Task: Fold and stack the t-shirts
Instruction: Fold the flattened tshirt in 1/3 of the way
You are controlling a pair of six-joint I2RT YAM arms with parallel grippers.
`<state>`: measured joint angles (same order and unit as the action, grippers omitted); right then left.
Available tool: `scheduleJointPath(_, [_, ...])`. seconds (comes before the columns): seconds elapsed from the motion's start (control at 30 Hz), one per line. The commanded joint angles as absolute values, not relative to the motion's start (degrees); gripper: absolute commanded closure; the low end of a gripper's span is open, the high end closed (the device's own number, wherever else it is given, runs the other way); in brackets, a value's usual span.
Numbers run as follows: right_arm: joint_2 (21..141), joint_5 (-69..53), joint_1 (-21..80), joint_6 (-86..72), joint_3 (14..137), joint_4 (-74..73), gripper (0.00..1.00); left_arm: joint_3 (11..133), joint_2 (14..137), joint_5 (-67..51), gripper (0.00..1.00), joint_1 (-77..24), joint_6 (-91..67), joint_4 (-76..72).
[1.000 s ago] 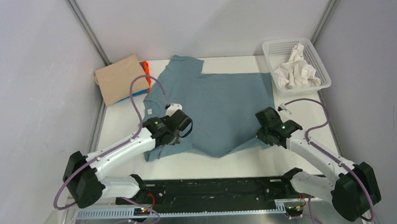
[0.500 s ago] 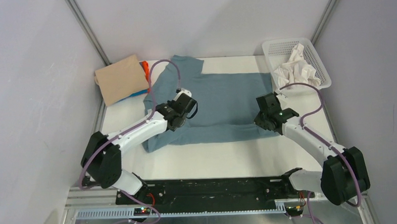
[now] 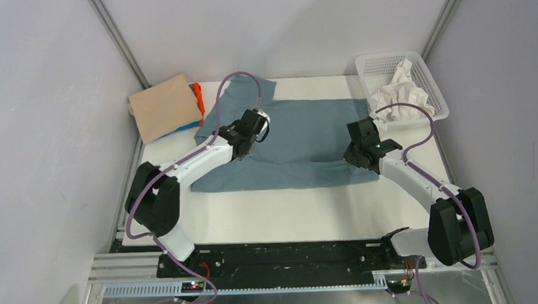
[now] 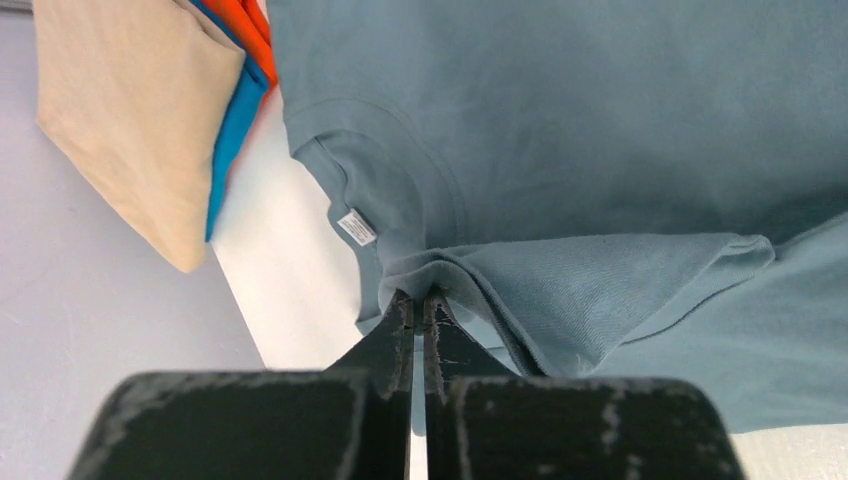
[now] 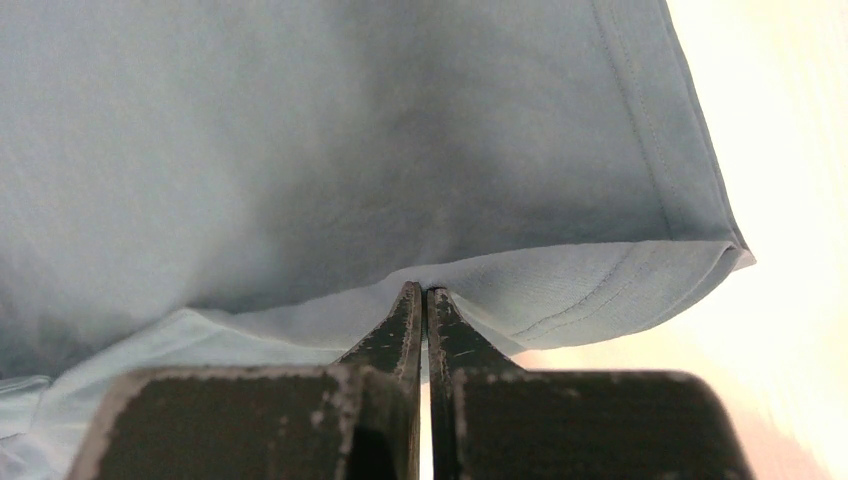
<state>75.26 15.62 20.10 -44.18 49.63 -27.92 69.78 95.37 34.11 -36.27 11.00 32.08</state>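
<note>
Left claw and right claw each pinch the near edge of the slate blue-grey cloth t-shirt, held up to fold it over.

Your slate blue-grey t-shirt lies on the worktop, near edge doubled back over itself, white neck label showing. Far left, a folded tan shirt tops what seem a bright blue shirt and an orange shirt.
</note>
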Motion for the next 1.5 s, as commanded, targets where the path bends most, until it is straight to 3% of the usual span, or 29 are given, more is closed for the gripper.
scheduleJointPath(0.0, [74.33, 17.32, 19.78, -42.33, 52.46, -25.91, 1.00, 73.25, 94.87, 33.05, 1.00, -35.53, 17.52, 30.27])
scheduleJointPath(0.53, [77.22, 17.46, 17.81, -38.87, 54.49, -22.70, 1.00, 80.46, 103.37, 29.60, 0.99, -32.69, 25.87, 30.40])
scheduleJointPath(0.6, [79.60, 17.00, 16.97, -37.61, 55.44, -21.94, 0.99, 81.80, 105.58, 28.20, 0.85, -31.86, 26.32, 30.41])
scheduleJointPath(0.63, [82.02, 16.56, 15.87, -36.78, 56.02, -22.03, 0.98, 83.29, 107.43, 28.07, 0.71, -31.62, 26.25, 30.45])
scheduleJointPath(0.67, [83.28, 15.88, 15.27, -36.06, 57.91, -22.31, 0.96, 84.40, 108.47, 28.42, 0.63, -31.04, 25.70, 30.43])
scheduleJointPath(0.7, [86.28, 15.51, 14.10, -35.30, 59.10, -22.91, 0.94, 86.87, 110.70, 28.84, 0.47, -30.77, 25.42, 30.50])
scheduleJointPath(0.73, [87.83, 16.37, 13.64, -33.98, 61.82, -23.37, 0.87, 88.43, 111.82, 31.12, 0.38, -30.13, 24.31, 30.65])
scheduleJointPath(0.77, [90.60, 19.10, 12.95, -32.67, 65.56, -25.09, 0.68, 92.42, 114.18, 34.96, 0.13, -29.74, 21.96, 30.84])
scheduleJointPath(0.8, [91.88, 21.63, 12.38, -31.98, 67.32, -26.43, 0.61, 97.26, 116.13, 36.95, 0.04, -28.81, 20.56, 31.73])
scheduleJointPath(0.83, [93.74, 22.68, 12.30, -31.20, 71.12, -30.07, 0.49, 99.61, 116.73, 40.75, 0.02, -28.29, 16.94, 32.43])
scheduleJointPath(0.93, [93.51, 26.97, 13.19, -30.29, 74.46, -34.08, 0.35, 105.87, 114.62, 42.41, 0.00, -25.56, 8.81, 35.36])
scheduleJointPath(1.03, [89.90, 31.35, 14.45, -28.96, 74.71, -36.73, 0.11, 105.35, 108.71, 41.79, 0.00, -23.32, -1.28, 36.68])
scheduleJointPath(1.1, [87.68, 30.78, 15.37, -29.31, 74.33, -39.07, 0.04, 102.95, 103.30, 41.45, 0.00, -22.77, -5.41, 37.53])
scheduleJointPath(1.17, [85.44, 25.62, 17.48, -28.55, 71.73, -38.60, 0.02, 98.61, 98.32, 36.76, 0.00, -22.64, -8.82, 37.69])
scheduleJointPath(1.3, [83.82, 10.98, 21.58, -27.10, 64.26, -32.05, 0.01, 87.56, 92.01, 14.72, 0.00, -22.65, -16.16, 37.14])
scheduleJointPath(1.47, [88.88, 10.06, 24.80, -26.59, 63.02, -30.52, 0.01, 75.50, 92.06, 2.04, 0.00, -22.69, -23.38, 34.49])
